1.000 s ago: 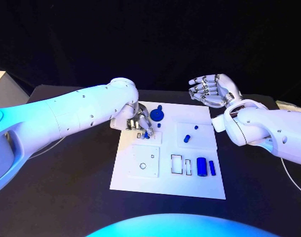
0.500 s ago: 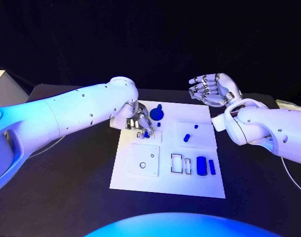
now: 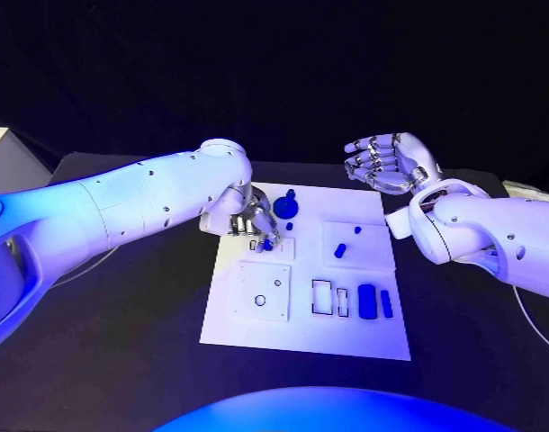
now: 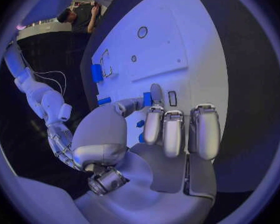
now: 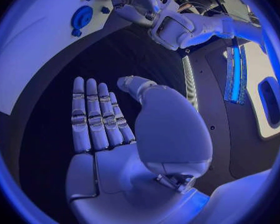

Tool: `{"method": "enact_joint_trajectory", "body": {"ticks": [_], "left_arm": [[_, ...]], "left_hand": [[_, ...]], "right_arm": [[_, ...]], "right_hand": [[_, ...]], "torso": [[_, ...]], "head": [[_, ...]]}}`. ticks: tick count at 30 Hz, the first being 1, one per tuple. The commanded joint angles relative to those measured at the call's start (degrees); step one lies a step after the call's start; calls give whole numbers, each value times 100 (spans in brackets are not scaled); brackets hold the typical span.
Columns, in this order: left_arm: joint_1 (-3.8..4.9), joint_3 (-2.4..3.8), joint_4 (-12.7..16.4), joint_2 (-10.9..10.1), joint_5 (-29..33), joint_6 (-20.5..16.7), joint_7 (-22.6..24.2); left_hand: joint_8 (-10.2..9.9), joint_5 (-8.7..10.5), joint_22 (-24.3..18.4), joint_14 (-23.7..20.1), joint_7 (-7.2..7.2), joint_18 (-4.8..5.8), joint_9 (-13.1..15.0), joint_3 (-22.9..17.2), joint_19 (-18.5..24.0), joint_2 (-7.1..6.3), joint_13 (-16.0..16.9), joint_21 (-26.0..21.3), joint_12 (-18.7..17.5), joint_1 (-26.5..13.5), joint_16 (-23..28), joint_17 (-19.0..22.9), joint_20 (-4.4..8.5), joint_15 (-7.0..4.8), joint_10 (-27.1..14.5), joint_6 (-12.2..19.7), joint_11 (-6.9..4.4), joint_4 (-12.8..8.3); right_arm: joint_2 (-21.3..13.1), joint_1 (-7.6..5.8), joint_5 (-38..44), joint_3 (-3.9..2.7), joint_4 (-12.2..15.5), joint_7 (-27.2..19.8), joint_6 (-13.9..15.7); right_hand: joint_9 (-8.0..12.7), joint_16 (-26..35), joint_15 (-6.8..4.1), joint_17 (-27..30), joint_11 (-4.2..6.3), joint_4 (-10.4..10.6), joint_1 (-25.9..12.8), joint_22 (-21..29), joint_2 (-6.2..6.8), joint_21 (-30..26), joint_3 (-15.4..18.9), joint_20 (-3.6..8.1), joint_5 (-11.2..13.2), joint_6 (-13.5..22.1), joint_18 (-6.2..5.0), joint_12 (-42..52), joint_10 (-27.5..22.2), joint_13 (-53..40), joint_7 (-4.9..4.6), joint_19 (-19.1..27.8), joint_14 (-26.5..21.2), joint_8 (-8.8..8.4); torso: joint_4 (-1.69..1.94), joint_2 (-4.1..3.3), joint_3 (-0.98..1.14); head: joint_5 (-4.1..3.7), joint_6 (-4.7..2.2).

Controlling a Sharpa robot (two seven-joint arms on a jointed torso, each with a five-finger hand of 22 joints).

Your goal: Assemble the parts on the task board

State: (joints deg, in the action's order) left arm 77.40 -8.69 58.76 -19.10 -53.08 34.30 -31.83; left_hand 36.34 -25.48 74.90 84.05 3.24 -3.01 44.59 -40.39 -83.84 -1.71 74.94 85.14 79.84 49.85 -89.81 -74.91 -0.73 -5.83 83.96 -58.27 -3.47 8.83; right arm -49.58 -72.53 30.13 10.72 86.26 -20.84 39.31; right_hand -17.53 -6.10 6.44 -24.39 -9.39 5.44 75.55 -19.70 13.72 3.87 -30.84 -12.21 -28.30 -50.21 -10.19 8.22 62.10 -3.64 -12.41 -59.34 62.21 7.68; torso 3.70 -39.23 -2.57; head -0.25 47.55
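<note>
Little has moved since the earlier frames: left hand stays low over the board's far-left corner; right hand still hovers beyond the far-right edge.

Task board: white plate, mid-table. Near edge bare.
Two long blue parts: lying side by side at near right, beside rectangular slots.
Small blue part: tilted on right-centre panel.
Left hand: fingers curled down, a small blue piece pinched between thumb and finger.
Round blue part: far side, just beside left hand.
Right hand: released, fingers apart, holding nothing.
</note>
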Motion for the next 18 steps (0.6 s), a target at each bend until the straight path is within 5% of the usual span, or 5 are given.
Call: {"method": "enact_joint_trajectory", "body": {"ticks": [1, 18], "left_arm": [[-24, -11, 2, 17, 84, 165, 3], [-22, -8, -154, 48, 226, 255, 3]], "left_hand": [[-28, 160, 683, 595, -339, 90, -12, -625, -69, 138, 80, 23, 22, 35, -19, -1509, 25, -36, 164, -390, -34, -670], [-44, 248, 689, 595, -340, 91, -22, -698, -73, 229, 78, 24, 14, 9, -19, -1509, 26, -37, 162, -389, -35, -680]], "right_arm": [[0, 0, 24, -1, 13, -31, -95], [-7, 0, 33, -1, 32, -26, -117]], "right_hand": [[8, 37, 28, 13, -22, -36, -32, 22, -12, -21, -9, -34, -54, -2, -22, -37, 5, 4, -110, 17, -14, -31], [12, 67, 32, 68, -24, -75, -40, 119, -15, -14, -23, -37, -208, -15, -22, -61, 11, 4, -111, 9, -5, -53]], "torso": [[-1, 3, -2], [-2, -3, 2]], "head": [[0, 0], [-7, 3]]}}
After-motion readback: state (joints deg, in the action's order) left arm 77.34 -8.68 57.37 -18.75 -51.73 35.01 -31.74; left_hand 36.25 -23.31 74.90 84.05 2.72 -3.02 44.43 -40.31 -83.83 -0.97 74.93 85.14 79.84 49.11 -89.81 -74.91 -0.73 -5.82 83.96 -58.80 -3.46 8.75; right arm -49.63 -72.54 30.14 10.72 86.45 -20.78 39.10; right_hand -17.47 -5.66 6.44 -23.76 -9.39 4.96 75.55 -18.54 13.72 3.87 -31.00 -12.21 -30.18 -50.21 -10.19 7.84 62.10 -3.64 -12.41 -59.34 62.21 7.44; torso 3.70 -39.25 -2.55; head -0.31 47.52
